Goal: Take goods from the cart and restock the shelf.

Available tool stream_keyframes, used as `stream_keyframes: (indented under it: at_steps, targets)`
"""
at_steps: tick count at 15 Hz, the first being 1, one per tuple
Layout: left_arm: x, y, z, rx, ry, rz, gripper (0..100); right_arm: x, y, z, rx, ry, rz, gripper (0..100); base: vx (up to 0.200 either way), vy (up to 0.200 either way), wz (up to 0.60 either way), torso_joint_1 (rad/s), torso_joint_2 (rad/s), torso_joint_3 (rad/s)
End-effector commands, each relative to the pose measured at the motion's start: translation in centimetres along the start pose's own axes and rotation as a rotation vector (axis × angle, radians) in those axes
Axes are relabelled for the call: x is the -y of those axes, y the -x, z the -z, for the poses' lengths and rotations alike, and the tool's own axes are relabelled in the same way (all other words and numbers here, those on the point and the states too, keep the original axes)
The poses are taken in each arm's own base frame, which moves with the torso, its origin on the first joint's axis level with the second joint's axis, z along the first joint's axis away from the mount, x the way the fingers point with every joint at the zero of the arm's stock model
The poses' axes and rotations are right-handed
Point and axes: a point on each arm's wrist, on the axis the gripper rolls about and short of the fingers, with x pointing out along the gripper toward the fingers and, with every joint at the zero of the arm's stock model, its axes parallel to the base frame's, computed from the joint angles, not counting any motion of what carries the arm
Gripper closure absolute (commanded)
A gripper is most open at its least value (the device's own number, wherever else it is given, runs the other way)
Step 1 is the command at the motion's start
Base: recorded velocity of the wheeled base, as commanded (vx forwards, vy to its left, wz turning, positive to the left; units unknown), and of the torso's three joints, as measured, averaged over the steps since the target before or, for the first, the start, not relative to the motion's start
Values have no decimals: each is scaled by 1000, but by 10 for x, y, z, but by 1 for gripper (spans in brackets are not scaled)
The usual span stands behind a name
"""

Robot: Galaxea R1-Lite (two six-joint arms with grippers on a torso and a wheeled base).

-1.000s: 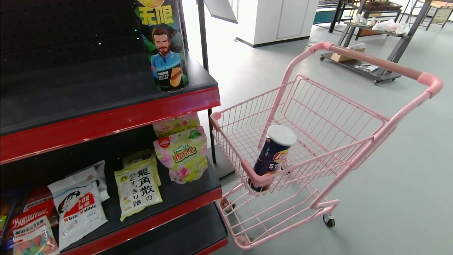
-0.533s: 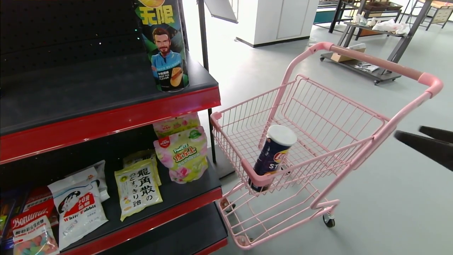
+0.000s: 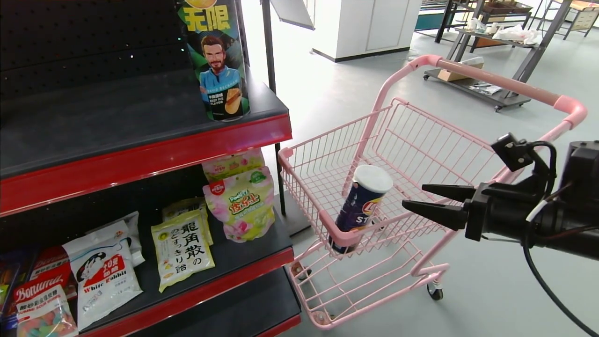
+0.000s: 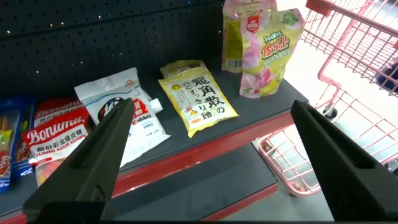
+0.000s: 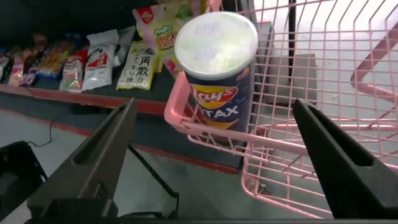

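The right gripper [image 3: 413,196], jaws spread wide, should close just below the lid of the upright chip can [image 3: 361,206] at its three o'clock, clearing the pink cart [image 3: 496,80] rim.

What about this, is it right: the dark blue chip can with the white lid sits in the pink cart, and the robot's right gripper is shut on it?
Not quite. The right gripper is open and short of the chip can, not touching it; the head view shows the gap. The rest holds: the dark blue can with the white lid sits in the pink cart.
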Motion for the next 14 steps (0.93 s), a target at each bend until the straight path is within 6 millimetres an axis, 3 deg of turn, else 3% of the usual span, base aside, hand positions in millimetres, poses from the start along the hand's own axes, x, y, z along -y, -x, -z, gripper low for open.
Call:
stream_keyframes:
  at_steps: [1,6,14]
  targets:
    - [0,0,0,0,1,0,0,1,-17,11,-58,-21,-33,0,0,0,0,0,0,0]
    - [0,0,0,0,-1,0,0,13,-49,20,-32,6,-51,0,0,0,0,0,0,0]
    - [0,0,0,0,-1,-2,0,31,-82,22,-46,1,-50,0,0,0,0,0,0,0]
